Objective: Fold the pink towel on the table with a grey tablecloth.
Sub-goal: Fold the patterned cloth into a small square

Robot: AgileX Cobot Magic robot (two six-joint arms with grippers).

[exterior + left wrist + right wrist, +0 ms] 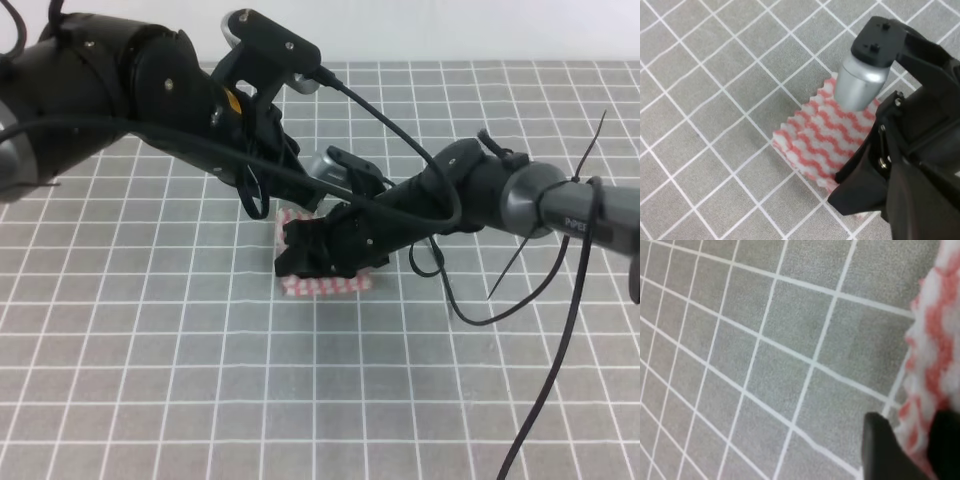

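1. Near the middle of the exterior high frame, the black right gripper (318,250) sits down on the pink towel (325,285), a thin cloth of pink-and-white wavy zigzag stripes with serrated edges.
2. At the lower right of the right wrist view, two dark fingertips (880,447) stand with a narrow gap between them, striped cloth (935,355) showing in the gap and above it; they appear to pinch the towel's edge.
3. Up and to the left of the towel in the exterior frame, the black left gripper (256,200) hangs high over the cloth-covered table; whether it is spread or closed I cannot tell.
4. Across the left wrist view's middle, the towel (815,137) lies as a compact layered rectangle, its toothed edges stacked.
5. Beneath everything lies the grey tablecloth (150,380), flat matte fabric printed with thin white grid lines.
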